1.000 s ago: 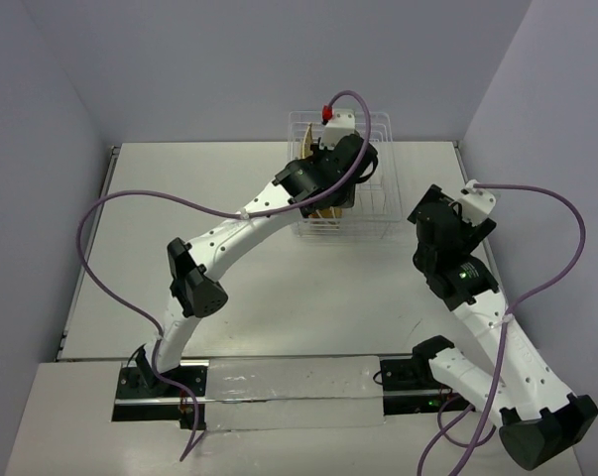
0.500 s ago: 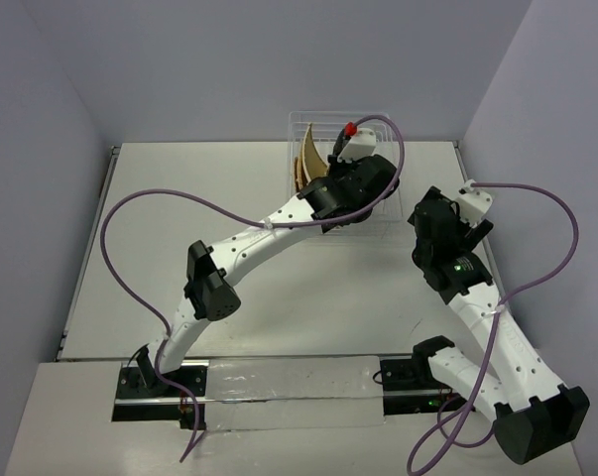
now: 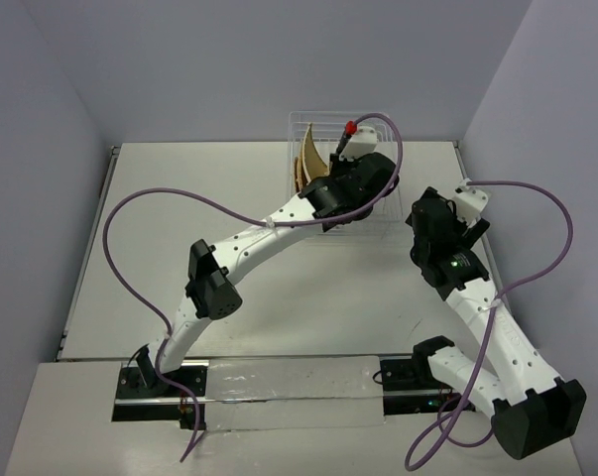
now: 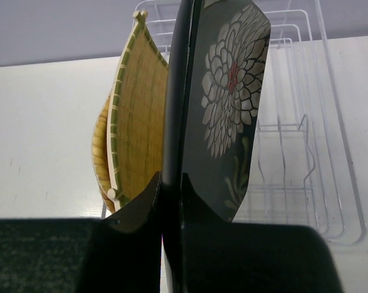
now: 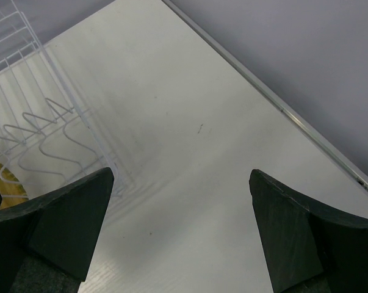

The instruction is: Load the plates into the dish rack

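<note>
Swung rightward along the white wire dish rack (image 4: pixel 293 128) over the last second, with the left gripper (image 4: pixel 171 204) clamped on the near rim of the black rounded-square plate with a pale floral pattern (image 4: pixel 232 104). Held on edge over the rack, long axis running up and away from the wrist, flowered face turned right towards bare dividers. Just left of it, also upright, a yellow woven square plate with a green-striped rim (image 4: pixel 141 122) and an orange-brown woven plate (image 4: pixel 98 152) behind; contact between black and yellow not discernible. Further right, right gripper (image 5: pixel 180 226) spread wide and holding nothing, above the plain white table (image 5: pixel 202 122). Beyond the table's edge, bare lilac-grey walls (image 5: pixel 293 61).
</note>
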